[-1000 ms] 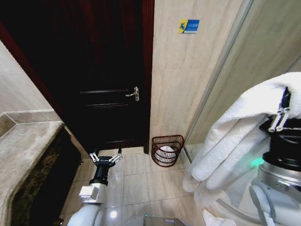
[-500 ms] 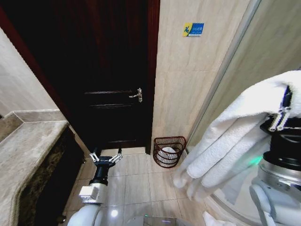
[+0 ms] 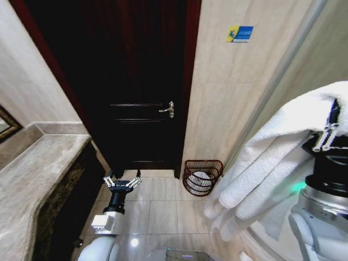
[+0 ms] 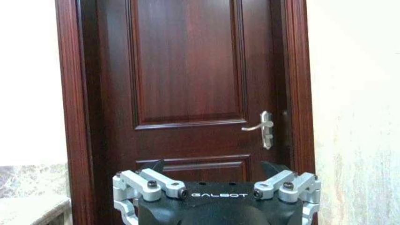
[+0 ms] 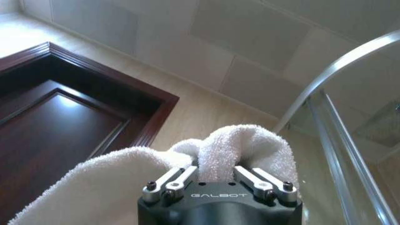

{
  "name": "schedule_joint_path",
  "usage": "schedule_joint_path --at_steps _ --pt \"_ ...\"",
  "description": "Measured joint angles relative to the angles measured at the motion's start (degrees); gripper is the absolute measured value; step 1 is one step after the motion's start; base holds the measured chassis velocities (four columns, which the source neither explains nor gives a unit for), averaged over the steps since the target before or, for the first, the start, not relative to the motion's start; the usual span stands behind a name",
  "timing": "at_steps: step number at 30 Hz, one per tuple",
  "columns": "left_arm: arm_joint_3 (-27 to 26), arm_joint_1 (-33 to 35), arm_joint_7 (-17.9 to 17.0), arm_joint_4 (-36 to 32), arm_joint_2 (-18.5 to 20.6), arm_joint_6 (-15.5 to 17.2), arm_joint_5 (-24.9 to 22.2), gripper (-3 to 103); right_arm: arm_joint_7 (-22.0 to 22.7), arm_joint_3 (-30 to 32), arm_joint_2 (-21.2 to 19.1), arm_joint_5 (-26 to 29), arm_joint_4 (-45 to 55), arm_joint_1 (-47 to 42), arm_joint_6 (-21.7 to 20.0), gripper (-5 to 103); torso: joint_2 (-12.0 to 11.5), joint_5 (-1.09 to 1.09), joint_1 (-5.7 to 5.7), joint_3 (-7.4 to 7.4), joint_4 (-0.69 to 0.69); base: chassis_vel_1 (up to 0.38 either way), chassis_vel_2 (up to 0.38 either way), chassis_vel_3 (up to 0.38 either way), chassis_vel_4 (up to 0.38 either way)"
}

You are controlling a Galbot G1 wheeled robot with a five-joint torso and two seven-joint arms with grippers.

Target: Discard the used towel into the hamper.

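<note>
The right gripper point(image 5: 218, 180) was clamped on the white towel point(image 3: 272, 157) held high at the robot's right, the left gripper point(image 3: 122, 181) gaped empty, low ahead, and the hamper point(image 3: 202, 176) stood farther off beside the door point(image 3: 136, 81).

We hold our left arm low and straight ahead, its left gripper point(image 3: 122, 181) spread wide with nothing between the fingers point(image 4: 147, 180). Our right arm is raised high at our right side, its right gripper point(image 5: 220, 174) clamped on a fold of the white towel point(image 3: 272, 152), which hangs down from it.
</note>
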Motion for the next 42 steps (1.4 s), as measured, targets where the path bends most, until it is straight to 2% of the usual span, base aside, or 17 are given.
schedule_joint_path --at_steps 17,25,26,29,31,33,36,42 --pt "0.0 0.0 0.0 0.0 0.0 0.0 0.0 100 0.1 0.2 -0.2 -0.1 0.0 0.1 -0.3 13 -0.1 0.02 -0.05 -0.06 -0.01 0.037 0.042 -0.044 -0.049" --pt "0.0 0.0 0.0 0.0 0.0 0.0 0.0 100 0.2 0.3 -0.3 0.5 0.0 0.3 -0.1 13 -0.1 -0.08 -0.07 -0.08 0.0 0.156 0.152 -0.143 -0.141" --pt "0.0 0.0 0.0 0.0 0.0 0.0 0.0 100 0.1 0.6 -0.7 1.0 0.0 0.6 -0.1 13 -0.1 0.02 -0.08 -0.09 0.0 0.051 0.045 -0.074 -0.049" --pt "0.0 0.0 0.0 0.0 0.0 0.0 0.0 100 -0.1 1.6 -1.9 2.2 0.0 1.5 -0.2 13 -0.2 -0.02 -0.07 -0.08 0.0 0.0 0.0 0.0 0.0" --pt "0.0 0.0 0.0 0.0 0.0 0.0 0.0 100 -0.5 2.9 -3.7 4.3 0.0 2.8 -0.6 13 -0.2 0.05 -0.07 -0.09 -0.01 -0.051 -0.045 0.031 0.027" --pt "0.0 0.0 0.0 0.0 0.0 0.0 0.0 100 -0.6 3.4 -4.6 5.3 0.0 3.6 -1.0 13 -0.2 0.02 -0.07 -0.08 -0.01 -0.072 -0.058 0.064 0.032" --pt "0.0 0.0 0.0 0.0 0.0 0.0 0.0 100 -1.0 4.5 -8.3 9.1 -1.0 6.5 -2.0 13 -0.2 0.02 -0.07 -0.09 0.0 -0.034 -0.026 0.036 0.021" --pt "0.0 0.0 0.0 0.0 0.0 0.0 0.0 100 -1.2 3.9 -12.3 12.4 -3.9 10.0 -3.2 13 -0.2 0.0 -0.08 -0.1 0.0 0.0 0.0 0.0 0.0"
